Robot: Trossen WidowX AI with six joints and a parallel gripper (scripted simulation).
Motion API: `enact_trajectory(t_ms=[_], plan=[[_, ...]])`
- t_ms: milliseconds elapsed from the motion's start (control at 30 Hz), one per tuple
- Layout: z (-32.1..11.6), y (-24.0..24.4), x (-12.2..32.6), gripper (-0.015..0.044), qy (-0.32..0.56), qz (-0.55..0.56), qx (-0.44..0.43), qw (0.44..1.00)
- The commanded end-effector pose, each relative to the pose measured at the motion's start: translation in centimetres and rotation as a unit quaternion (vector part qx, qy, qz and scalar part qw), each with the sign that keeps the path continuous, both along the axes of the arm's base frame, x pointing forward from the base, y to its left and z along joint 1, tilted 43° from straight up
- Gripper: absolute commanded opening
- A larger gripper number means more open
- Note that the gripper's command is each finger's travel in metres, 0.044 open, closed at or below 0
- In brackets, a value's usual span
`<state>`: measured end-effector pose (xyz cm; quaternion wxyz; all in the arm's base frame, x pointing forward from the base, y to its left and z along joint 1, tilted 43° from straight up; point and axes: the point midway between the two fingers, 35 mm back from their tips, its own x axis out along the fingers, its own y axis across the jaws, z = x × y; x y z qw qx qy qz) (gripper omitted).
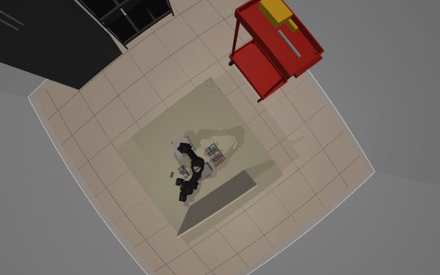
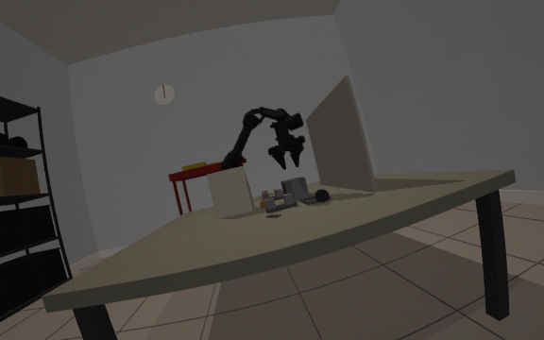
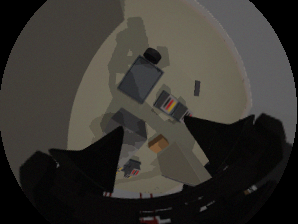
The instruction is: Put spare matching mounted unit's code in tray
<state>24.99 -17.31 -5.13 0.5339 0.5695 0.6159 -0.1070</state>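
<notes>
My gripper (image 2: 291, 167) (image 3: 154, 124) is open and empty, pointing down above the table objects. The mounted grey unit (image 1: 205, 172) (image 2: 296, 189) (image 3: 125, 131) stands below; its printed code is not readable here. The dark tray (image 2: 307, 201) (image 3: 141, 80) lies beside it; the arm hides it in the top view. A small rack of spares (image 1: 183, 172) (image 3: 172, 106) holds two grey units, one showing red and yellow stripes. A second group of spares (image 1: 215, 154) (image 3: 131, 168) has several units with red marks; the wrist view shows it only partly.
A black round object (image 2: 321, 195) (image 3: 152, 55) is at the tray's end. A tall panel (image 1: 220, 202) (image 2: 340, 137) stands beyond the tray. An orange block (image 2: 263, 204) (image 3: 158, 144), a pale box (image 2: 229, 194) (image 3: 180, 164) and a small dark piece (image 1: 172, 174) (image 2: 273, 215) (image 3: 197, 88) are nearby.
</notes>
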Motion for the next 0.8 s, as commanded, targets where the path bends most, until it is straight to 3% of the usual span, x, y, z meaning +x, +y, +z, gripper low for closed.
enact_trajectory(t_ms=[0,233,433,600,767], plan=[[-2.2,-0.1,-4.3,0.044,0.075,-0.087,0.031,0.993],[-5.0,0.8,-11.6,0.044,0.228,-0.276,0.105,0.928],[-5.1,0.9,-11.8,0.044,0.232,-0.281,0.107,0.925],[-7.9,3.2,-11.5,0.0309,0.232,-0.281,0.108,0.925],[-8.2,3.5,-11.5,0.03,0.232,-0.281,0.108,0.925]])
